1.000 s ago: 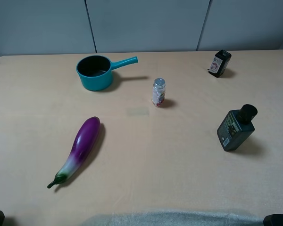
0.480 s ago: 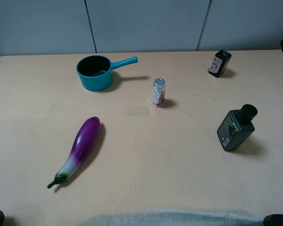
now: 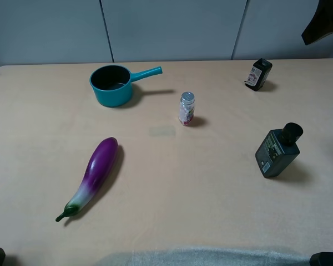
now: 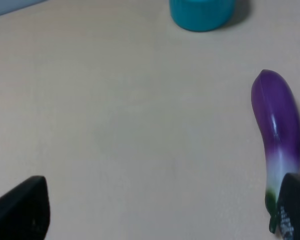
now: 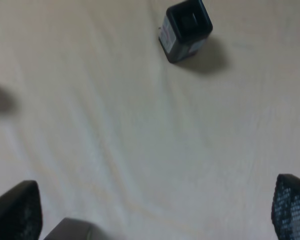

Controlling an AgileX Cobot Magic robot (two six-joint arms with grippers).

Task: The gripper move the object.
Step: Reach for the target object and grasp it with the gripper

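Note:
The object, a small black boxy bottle [image 3: 258, 74] with a white-and-red label, stands at the table's far right. It also shows in the right wrist view [image 5: 185, 30], seen from above with its black cap. My right gripper [image 5: 152, 215] is open and empty, well short of the bottle; part of that arm [image 3: 323, 23] shows dark at the top right of the high view, above and to the right of the bottle. My left gripper [image 4: 157, 220] is open and empty over bare table near the eggplant [image 4: 280, 135].
A teal pot [image 3: 112, 84] stands at the far left, a clear shaker with a silver lid [image 3: 186, 108] in the middle, a larger dark-green bottle [image 3: 277, 149] at the right, and a purple eggplant [image 3: 94, 174] at the front left. The tan table [image 3: 183, 188] fills the view.
The right arm has come into the high view at the top right edge and moved further in. The objects on the table have not moved.

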